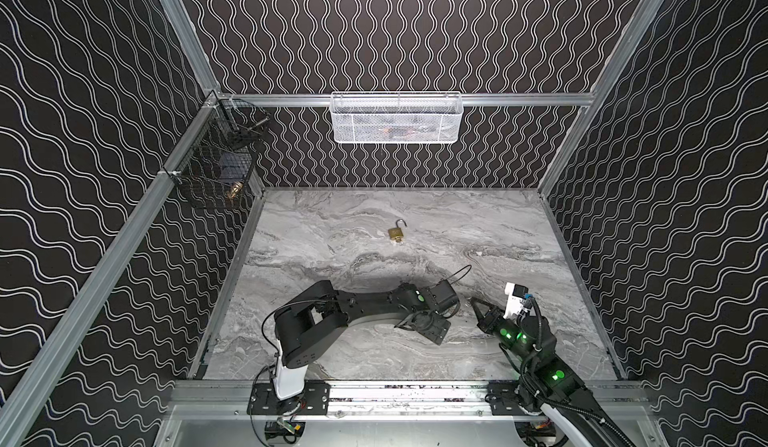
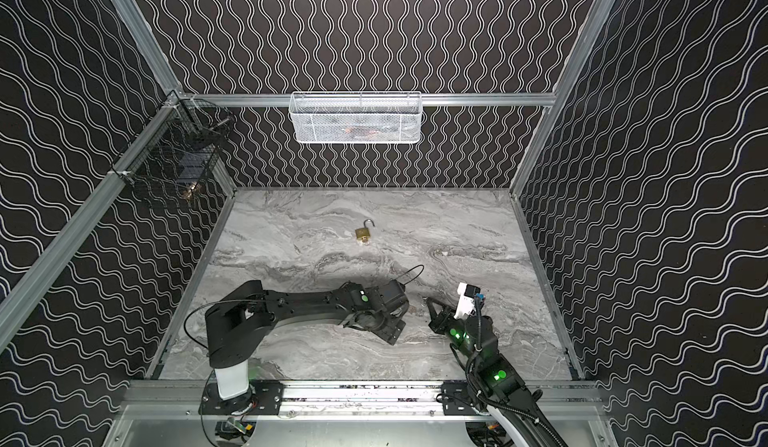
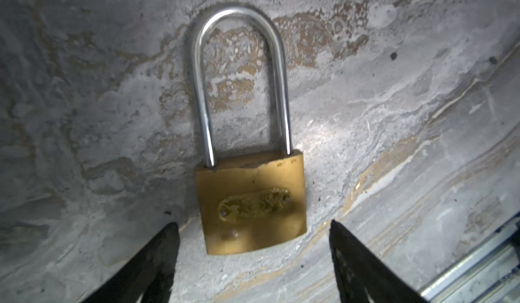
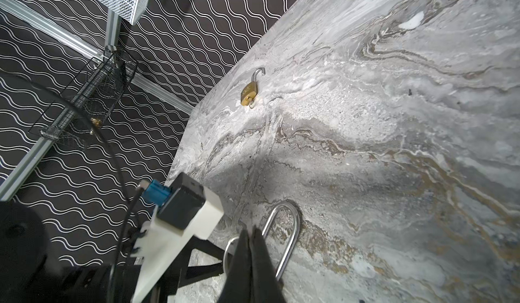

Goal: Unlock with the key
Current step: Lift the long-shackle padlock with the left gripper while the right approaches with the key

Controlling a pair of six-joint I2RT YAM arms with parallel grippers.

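Straddling the padlock (image 3: 250, 203) flat on the bench (image 3: 394, 104), the spread left hand (image 3: 253, 224) seems about to clamp its brass body. The right hand (image 4: 250, 232) is pressed together beside the shackle (image 3: 201, 90); whether it pinches the key is unclear. Next: a square, steady clamp.

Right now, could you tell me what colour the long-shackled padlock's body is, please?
The padlock body is brass-gold; the left wrist view shows it best.

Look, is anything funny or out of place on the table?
Yes. The small padlock far out on the table lies with its loop swung open and a key stuck in its bottom. The bigger padlock looks shut.
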